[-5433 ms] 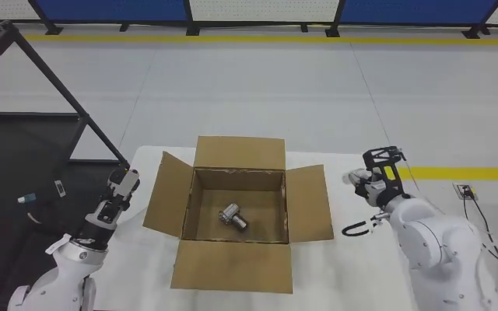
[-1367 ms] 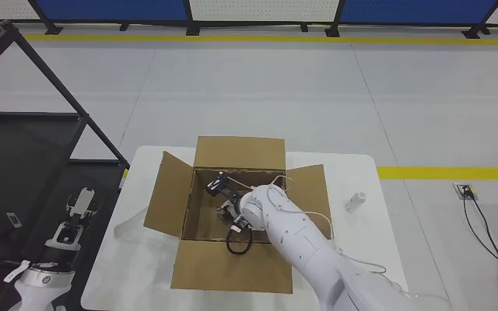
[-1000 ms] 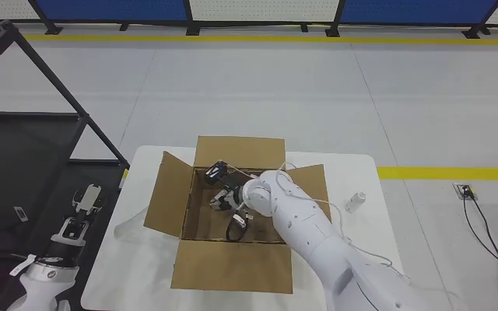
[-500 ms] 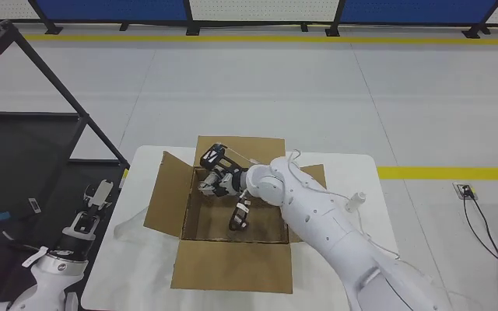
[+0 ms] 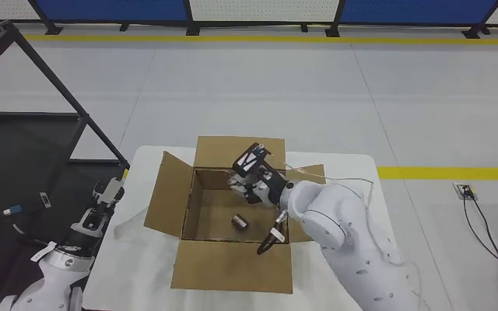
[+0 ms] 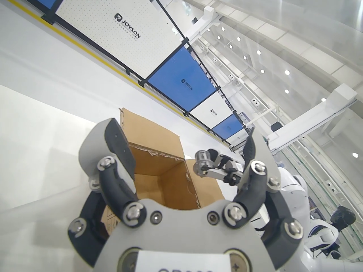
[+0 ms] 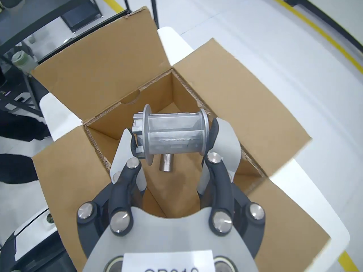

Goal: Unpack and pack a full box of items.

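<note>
An open cardboard box (image 5: 205, 259) stands mid-table with all flaps spread. My right gripper (image 5: 249, 183) hangs above the box's back wall, shut on a grey metal spool (image 7: 175, 138) held by its two flanged ends. On the box floor (image 7: 158, 188) below lies a small metal cylinder (image 7: 166, 164), also seen as the cylinder (image 5: 240, 222) from above. My left gripper (image 5: 109, 198) is at the table's left edge, open and holding nothing. From there, through its fingers (image 6: 119, 145), I see the box (image 6: 153, 148) and the held spool (image 6: 202, 163).
The white table (image 5: 148, 256) has bare strips left and right of the box flaps. A black metal rack (image 5: 47, 101) stands off the table's left side. The right arm (image 5: 342, 225) crosses above the right flap.
My right gripper has lifted the spool up out of the box and carried it toward the back right. The left arm has shifted slightly nearer the table.
</note>
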`<control>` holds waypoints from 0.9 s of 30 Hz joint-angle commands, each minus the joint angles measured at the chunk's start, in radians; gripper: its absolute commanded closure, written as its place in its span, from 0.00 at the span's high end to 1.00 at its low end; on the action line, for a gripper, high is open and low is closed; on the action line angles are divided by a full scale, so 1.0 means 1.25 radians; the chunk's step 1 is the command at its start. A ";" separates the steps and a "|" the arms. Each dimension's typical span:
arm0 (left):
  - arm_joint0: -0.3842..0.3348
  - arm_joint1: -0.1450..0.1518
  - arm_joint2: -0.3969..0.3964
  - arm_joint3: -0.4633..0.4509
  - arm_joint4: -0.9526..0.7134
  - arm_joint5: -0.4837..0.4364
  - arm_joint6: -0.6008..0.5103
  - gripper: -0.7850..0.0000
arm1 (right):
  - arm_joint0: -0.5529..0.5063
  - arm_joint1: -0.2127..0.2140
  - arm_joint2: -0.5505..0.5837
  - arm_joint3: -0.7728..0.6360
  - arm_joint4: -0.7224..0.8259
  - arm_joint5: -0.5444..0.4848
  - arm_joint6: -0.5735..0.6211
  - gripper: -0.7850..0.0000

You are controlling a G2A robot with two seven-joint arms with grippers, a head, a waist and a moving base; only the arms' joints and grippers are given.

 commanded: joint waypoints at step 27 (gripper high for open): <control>-0.080 0.008 0.092 0.003 0.047 0.041 -0.028 1.00 | -0.473 0.066 0.515 0.023 -0.021 0.028 -0.132 0.00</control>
